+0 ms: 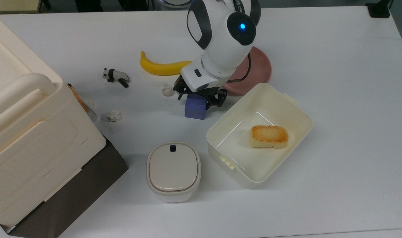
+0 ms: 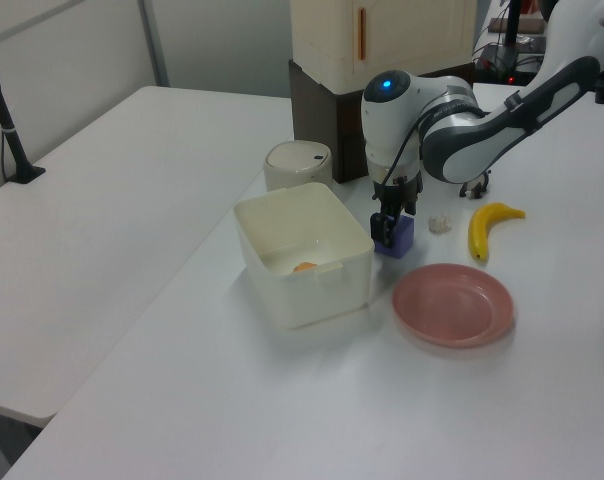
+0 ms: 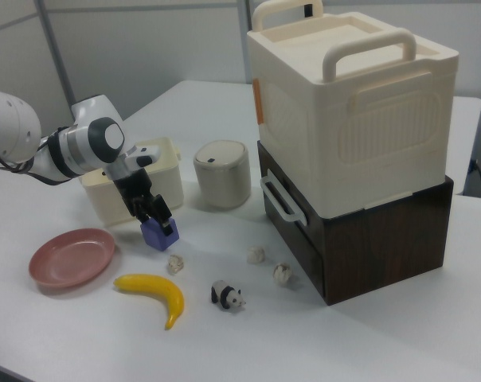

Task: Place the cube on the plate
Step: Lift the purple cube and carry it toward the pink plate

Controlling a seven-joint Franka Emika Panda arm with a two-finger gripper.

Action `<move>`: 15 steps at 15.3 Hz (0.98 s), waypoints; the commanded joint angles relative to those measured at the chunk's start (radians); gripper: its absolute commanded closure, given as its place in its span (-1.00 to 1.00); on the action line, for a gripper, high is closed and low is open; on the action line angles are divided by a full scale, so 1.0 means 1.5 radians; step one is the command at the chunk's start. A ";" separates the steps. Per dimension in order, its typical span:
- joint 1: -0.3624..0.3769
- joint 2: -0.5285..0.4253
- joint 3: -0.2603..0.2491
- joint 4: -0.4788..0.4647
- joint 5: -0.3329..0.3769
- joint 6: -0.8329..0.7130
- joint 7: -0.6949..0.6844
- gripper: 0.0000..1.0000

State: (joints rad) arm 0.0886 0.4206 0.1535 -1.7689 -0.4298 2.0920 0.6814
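Observation:
The blue-purple cube (image 1: 194,109) stands on the white table between the banana and the cream tub. My gripper (image 1: 198,99) has come down over it, open, with a black finger on each side of the cube's top. In the left view the cube (image 2: 401,240) sits just under the gripper (image 2: 390,224), right beside the tub's corner. The right view shows the cube (image 3: 161,236) slightly tilted below the gripper (image 3: 154,218). The pink plate (image 1: 260,67) lies behind the arm, partly hidden by it, and nothing rests on the plate (image 2: 452,305) in the left view.
A cream tub (image 1: 297,114) holding a toasted bread block (image 1: 269,136) stands close to the cube. A banana (image 1: 158,67), three crumpled paper balls (image 1: 167,89), a toy panda (image 1: 115,76), a lidded round container (image 1: 173,170) and a big cream box on a brown base (image 1: 29,138) are around.

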 commanded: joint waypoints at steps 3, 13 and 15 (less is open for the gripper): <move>0.010 -0.001 -0.003 -0.009 -0.015 0.003 0.040 0.33; 0.012 -0.053 0.099 -0.004 -0.007 -0.095 0.042 0.44; 0.013 -0.053 0.131 -0.004 -0.006 -0.119 0.060 0.44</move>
State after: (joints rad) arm 0.0975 0.3686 0.2922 -1.7578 -0.4308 1.9774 0.7217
